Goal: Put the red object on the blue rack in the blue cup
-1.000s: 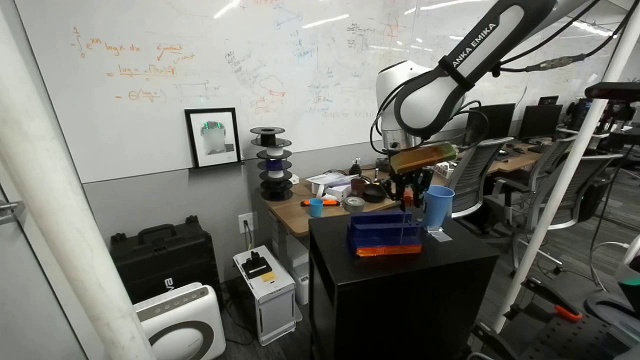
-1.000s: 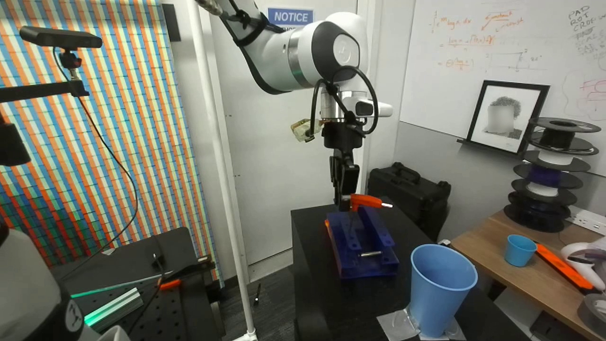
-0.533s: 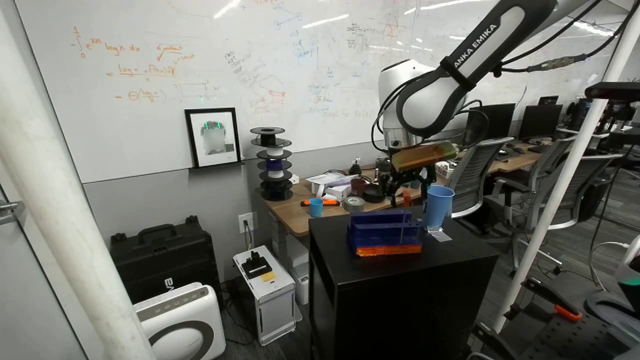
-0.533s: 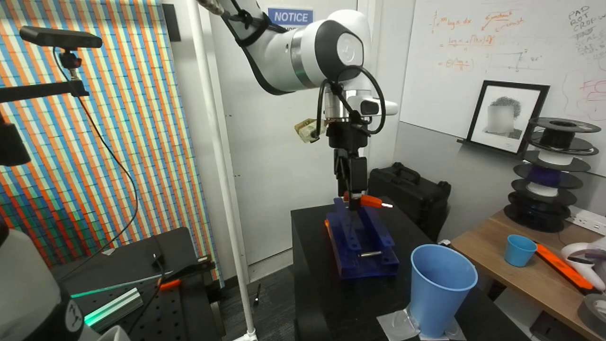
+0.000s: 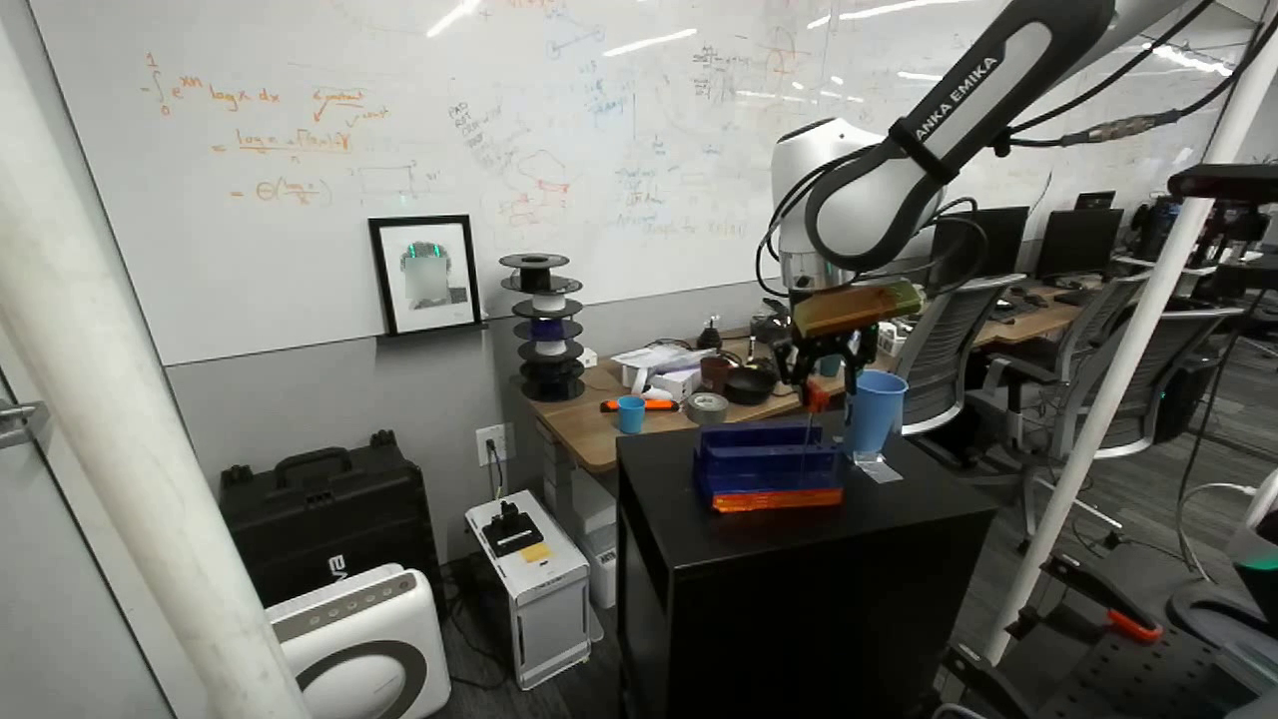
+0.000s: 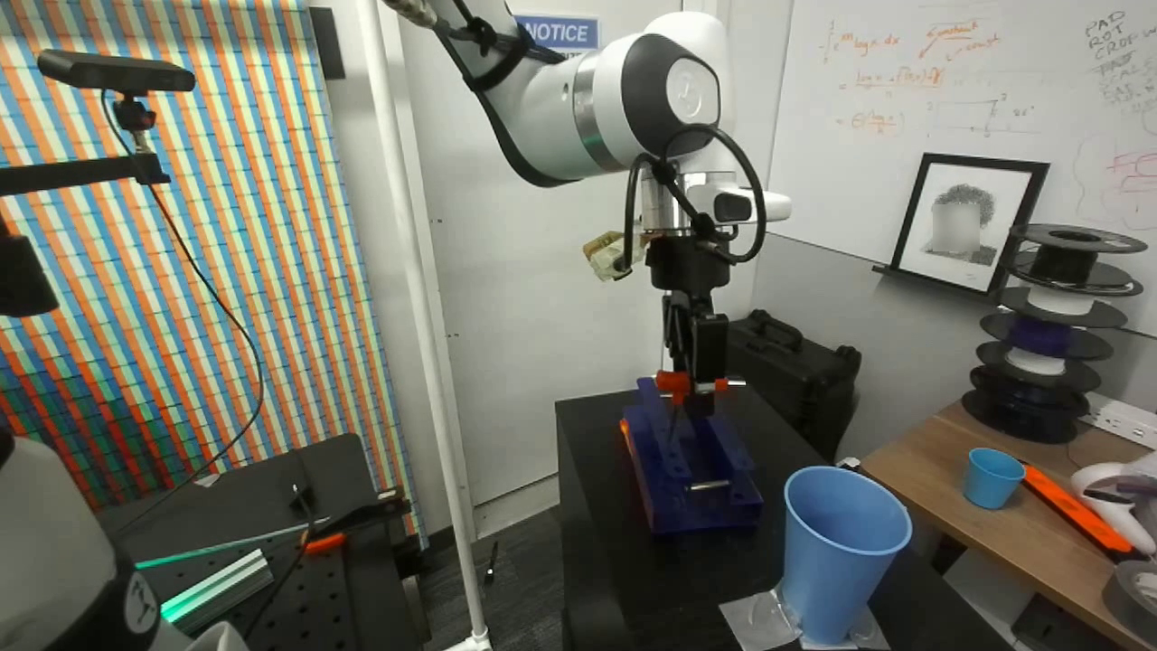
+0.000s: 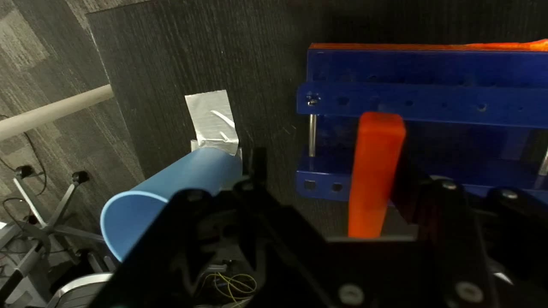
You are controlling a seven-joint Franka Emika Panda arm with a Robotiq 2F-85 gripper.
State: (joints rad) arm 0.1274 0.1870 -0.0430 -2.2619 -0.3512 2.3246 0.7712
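Observation:
The red object is a tool with a red handle (image 5: 818,397) lying across the top of the blue rack (image 5: 764,467). Its thin shaft points down into the rack; the handle (image 6: 672,381) has a metal tip. The light-blue cup (image 5: 875,414) stands upright beside the rack, and it also shows in an exterior view (image 6: 836,565). My gripper (image 5: 828,407) is open and low over the rack. In the wrist view the red handle (image 7: 376,171) lies between the fingers (image 7: 332,179), closer to the right finger. The cup (image 7: 205,171) is beyond the left finger. Contact cannot be told.
Rack and cup stand on a black cabinet (image 6: 633,579). Silver tape (image 7: 212,115) lies at the cup's base. A wooden desk (image 5: 589,429) behind holds a small blue cup (image 5: 630,413), a tape roll (image 5: 707,407) and other clutter. A white pole (image 5: 1108,399) stands nearby.
My gripper has shifted along the handle, to the right in the second exterior view, and its fingers look spread apart around it. The tool, rack and cup have stayed in place.

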